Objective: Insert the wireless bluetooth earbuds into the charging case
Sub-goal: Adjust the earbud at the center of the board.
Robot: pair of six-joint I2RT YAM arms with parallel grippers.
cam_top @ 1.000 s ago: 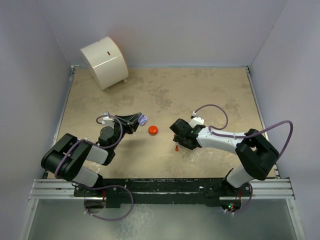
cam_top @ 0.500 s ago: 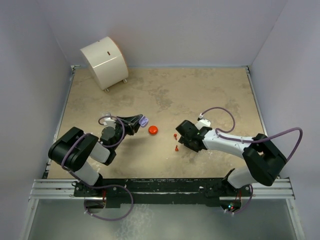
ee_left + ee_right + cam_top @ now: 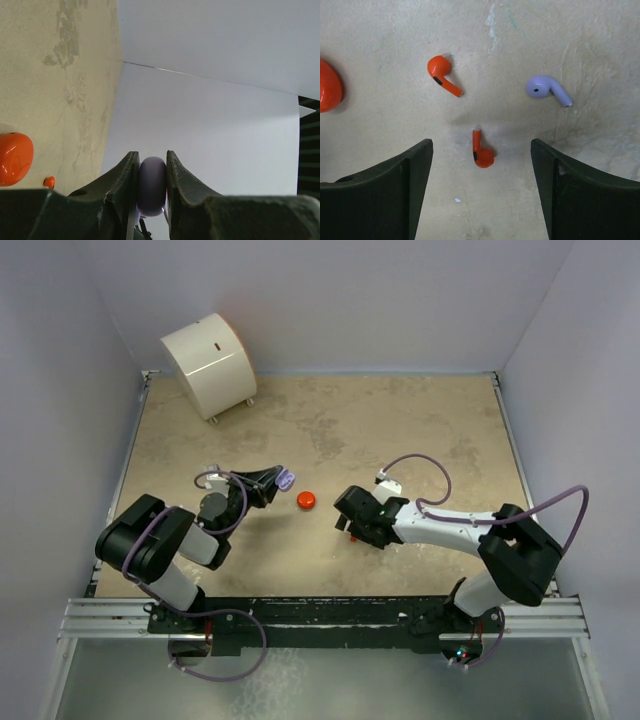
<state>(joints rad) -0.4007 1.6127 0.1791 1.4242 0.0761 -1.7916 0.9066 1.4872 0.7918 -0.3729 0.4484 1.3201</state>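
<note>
Progress: early, by my judgement; three earbuds lie loose on the table and none is seated in a case. A second lilac one is not in view.
Left gripper: pinched tight on the lilac charging case and holding it above the table, left of centre.
Right gripper: jaws spread wide and holding nothing, hanging over the earbuds with one finger either side of the lower one.
Red-orange charging case: resting on the table between the two grippers. Whether its lid is open I cannot tell.
Upper red-orange earbud: flat on the table near the red-orange case. In the right wrist view its head is up-left and its stem runs down-right.
Lower red-orange earbud: midway between the open fingers, its long axis nearly upright in that view, head toward the wrist and stem pointing away.
Lilac earbud: apart to the right, head left, stem slanting down-right.
Remaining: probably every insertion, beginning with a pick of the lower red-orange earbud.
Background: white drum-shaped object at the far left corner.
</note>
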